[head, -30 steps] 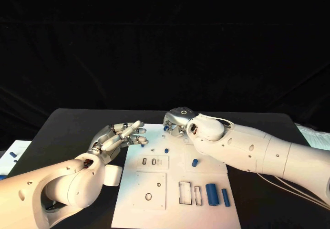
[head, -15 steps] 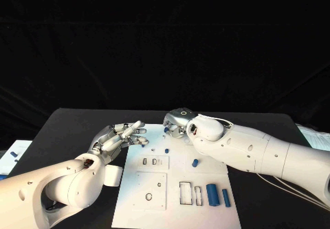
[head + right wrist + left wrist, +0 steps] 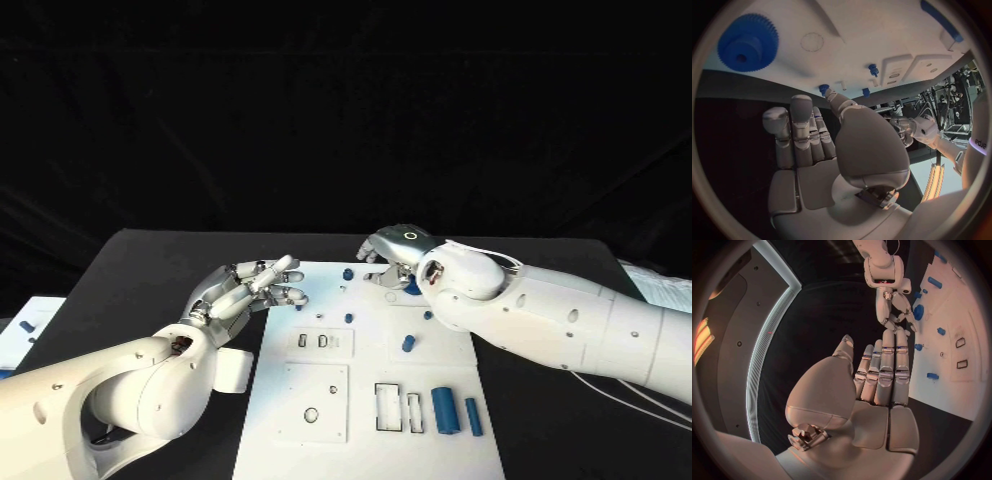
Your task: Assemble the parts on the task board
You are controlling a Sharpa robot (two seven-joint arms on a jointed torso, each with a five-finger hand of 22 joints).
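Observation:
The white task board (image 3: 368, 400) lies mid-table. A blue gear (image 3: 747, 44) sits on its far part, also visible as the gear (image 3: 414, 286) just beside my right hand (image 3: 392, 258). That hand (image 3: 817, 145) hovers over the board's far edge with its fingers stretched out and nothing in them. My left hand (image 3: 253, 285) floats flat at the board's left edge, fingers straight, holding nothing (image 3: 879, 375). Small blue pegs (image 3: 351, 316) stand on the board, another peg (image 3: 408, 342) lies mid-board, and two blue cylinders (image 3: 446, 407) lie near the front right.
Rectangular slots (image 3: 389, 404) and a raised plate with holes (image 3: 317, 398) mark the board's front half. A white block (image 3: 235, 366) is fixed to my left wrist. Papers (image 3: 656, 285) sit at the table's right edge, a white tray (image 3: 29, 325) at its left.
My right hand and arm have shifted to the right along the board's far edge, uncovering the blue gear and one more peg. The left hand has barely moved.

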